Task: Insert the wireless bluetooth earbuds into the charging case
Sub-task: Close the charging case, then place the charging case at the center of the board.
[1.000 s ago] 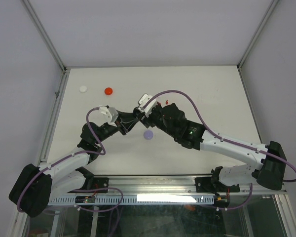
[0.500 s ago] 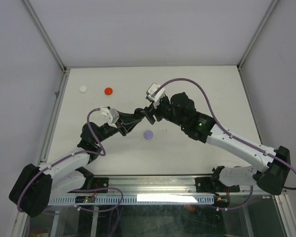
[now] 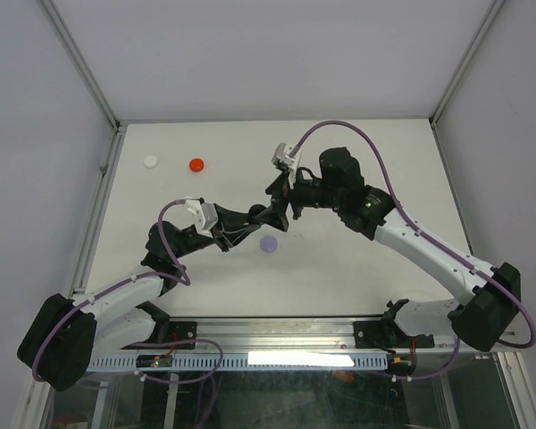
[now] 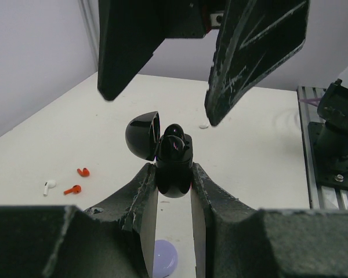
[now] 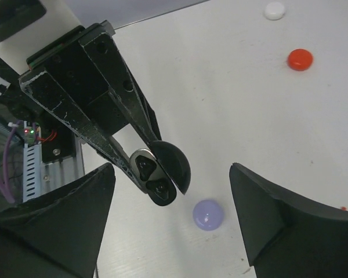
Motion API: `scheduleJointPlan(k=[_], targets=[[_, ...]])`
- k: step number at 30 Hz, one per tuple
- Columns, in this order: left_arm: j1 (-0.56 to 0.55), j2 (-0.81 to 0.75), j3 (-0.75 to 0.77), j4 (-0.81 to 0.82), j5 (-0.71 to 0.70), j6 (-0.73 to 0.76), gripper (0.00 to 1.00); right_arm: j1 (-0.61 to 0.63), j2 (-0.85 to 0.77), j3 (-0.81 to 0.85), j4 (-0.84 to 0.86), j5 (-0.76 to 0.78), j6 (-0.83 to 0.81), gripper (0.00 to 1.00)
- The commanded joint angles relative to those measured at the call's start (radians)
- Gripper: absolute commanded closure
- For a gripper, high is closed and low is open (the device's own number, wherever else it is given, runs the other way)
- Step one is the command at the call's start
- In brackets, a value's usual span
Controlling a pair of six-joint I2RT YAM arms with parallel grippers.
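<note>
White table [image 3: 339, 277]: left jaws clamp open black case [image 4: 173, 161], contents unclear; right jaws wide

Left arm [image 3: 116, 299] and right arm [image 3: 429, 256]: white links, black joints, a purple cable [image 3: 338, 124] looping along each. Black, scratched fingers [image 4: 255, 46]; white wrist cameras [image 3: 284, 158].

Looks like a robotics lab test cell: boxed in by plain pale wall panels [image 3: 268, 54] on aluminium posts [image 3: 80, 63], floored with a bare white table [image 3: 366, 268], edged at the near side by a metal rail [image 3: 286, 332] and a slotted cable duct [image 3: 107, 362].
</note>
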Motion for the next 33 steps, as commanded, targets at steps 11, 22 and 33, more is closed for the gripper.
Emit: scheduleJointPlan(k=[11, 22, 33], targets=[[0.007, 0.003, 0.058, 0.034, 0.062, -0.003, 1.00, -0.005, 0.074, 0.075, -0.043, -0.314, 0.008, 0.16], [0.007, 0.019, 0.069, 0.008, 0.047, -0.012, 1.00, -0.029, -0.014, 0.039, -0.073, -0.282, -0.023, 0.19], [0.007, 0.063, 0.085, -0.020, 0.005, -0.061, 1.00, -0.031, -0.128, -0.039, -0.052, 0.061, 0.030, 0.18]])
